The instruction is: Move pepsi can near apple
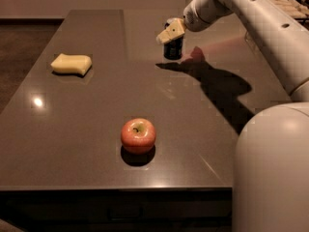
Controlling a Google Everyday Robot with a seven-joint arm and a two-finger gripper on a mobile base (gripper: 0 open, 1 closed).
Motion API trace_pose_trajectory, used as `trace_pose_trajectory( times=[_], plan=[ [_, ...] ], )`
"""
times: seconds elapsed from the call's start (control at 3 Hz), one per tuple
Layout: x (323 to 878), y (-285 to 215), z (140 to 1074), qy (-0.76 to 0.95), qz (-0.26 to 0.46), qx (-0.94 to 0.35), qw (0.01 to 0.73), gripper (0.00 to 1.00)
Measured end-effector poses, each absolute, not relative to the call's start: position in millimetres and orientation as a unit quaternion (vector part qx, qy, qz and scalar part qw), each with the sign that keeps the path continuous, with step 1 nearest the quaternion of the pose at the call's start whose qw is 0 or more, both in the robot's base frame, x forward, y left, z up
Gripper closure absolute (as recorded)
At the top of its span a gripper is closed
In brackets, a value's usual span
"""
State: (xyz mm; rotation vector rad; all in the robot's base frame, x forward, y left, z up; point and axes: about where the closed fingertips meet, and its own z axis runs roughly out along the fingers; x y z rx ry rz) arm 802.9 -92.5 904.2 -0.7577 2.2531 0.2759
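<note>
The pepsi can [173, 48] is a small dark can standing upright on the far part of the dark table [96, 110]. My gripper [170, 32] is at the can's top and covers its upper half; only the lower part of the can shows. The white arm [251, 13] reaches in from the upper right. The apple [138, 134] is red-pink with a yellowish stem dimple and sits near the table's front edge, well apart from the can, toward me and a little left.
A pale yellow sponge-like block [71, 64] lies at the table's left side. The robot's white body [273, 168] fills the lower right. The arm's shadow [217, 86] falls on the table right of the can.
</note>
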Motion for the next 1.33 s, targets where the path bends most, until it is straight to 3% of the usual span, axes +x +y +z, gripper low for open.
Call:
trace_pose_trajectory(
  times=[0.67, 1.33],
  plan=[
    [799.1, -73.0, 913.3, 0.86, 0.13, -0.332, 0.366, 0.49],
    [757.7, -66.1, 937.9, 0.828, 0.135, -0.404, 0.364, 0.96]
  ],
)
